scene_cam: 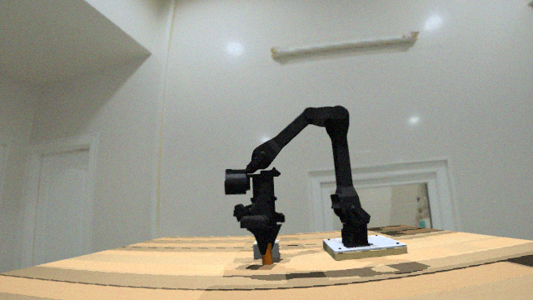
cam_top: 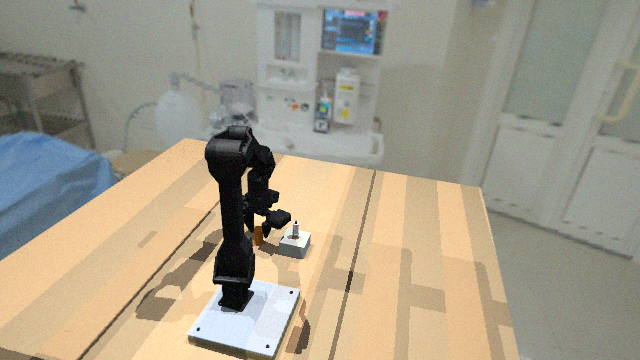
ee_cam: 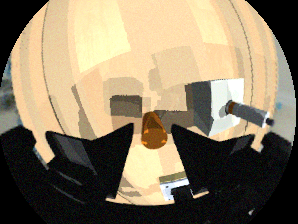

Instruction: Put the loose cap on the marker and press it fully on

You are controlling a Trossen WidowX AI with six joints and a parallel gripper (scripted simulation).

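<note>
Now the cap [ee_cam: 152, 129] sits right between the fingertips, a stubby orange cylinder standing upright on the table [cam_top: 425, 260], its closed top turned toward the wrist view. Either side of it, the gripper [ee_cam: 152, 137] has its jaws apart, roughly half spread, with daylight showing between each finger and the cap; nothing is clamped. From the exterior view the gripper [scene_cam: 266, 250] points straight down over the cap [scene_cam: 267, 257], tips low around its upper part, which looks like the lineup for a squeeze.

Just off to the gripper's side stands the marker [cam_top: 295, 229], a slim grey stick with a dark tip, upright in the holder block [cam_top: 295, 244], a pale square block. The marker [ee_cam: 248, 111] and block [ee_cam: 216, 106] show near the cap but not touching it. That upright pose matters: the cap can go straight down onto the tip once lifted.

My read: grasp not yet made, capping and pressing all to come. Closing gently is the call, since a loose cap could tip.
</note>
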